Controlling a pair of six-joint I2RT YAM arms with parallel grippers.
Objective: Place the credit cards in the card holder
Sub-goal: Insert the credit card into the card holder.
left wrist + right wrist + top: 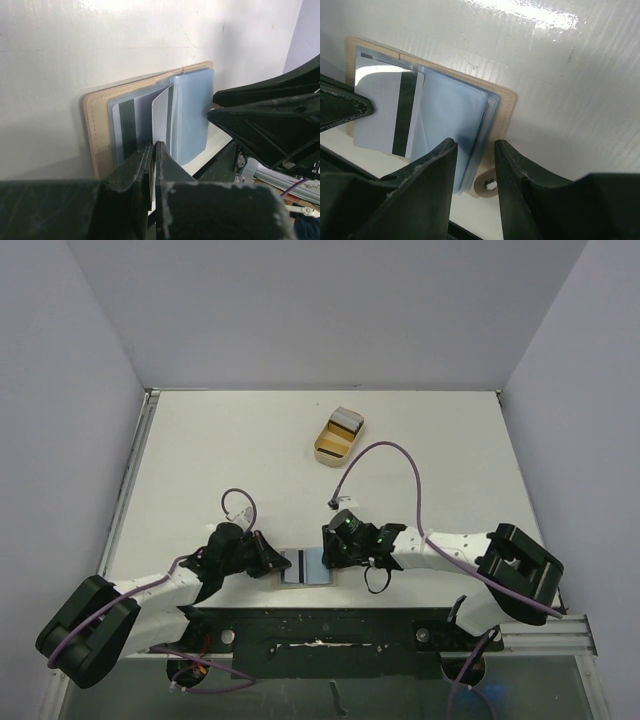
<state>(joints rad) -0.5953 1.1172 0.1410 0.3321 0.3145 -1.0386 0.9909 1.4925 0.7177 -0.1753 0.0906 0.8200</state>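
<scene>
The tan card holder lies open near the table's front edge, its clear blue sleeves fanned up. My left gripper is shut on a grey-white credit card that stands on edge among the sleeves; its other face carries a dark stripe. Another striped card sits in a sleeve on the left half. My right gripper is open just over the sleeves' right edge, holding nothing, with the snap tab between its fingers. More cards lie in the tray.
A tan rounded tray stands at the back centre of the white table. Both arms meet over the holder, fingertips a few centimetres apart. The dark base rail runs just in front of the holder's near edge. Grey walls close in the sides.
</scene>
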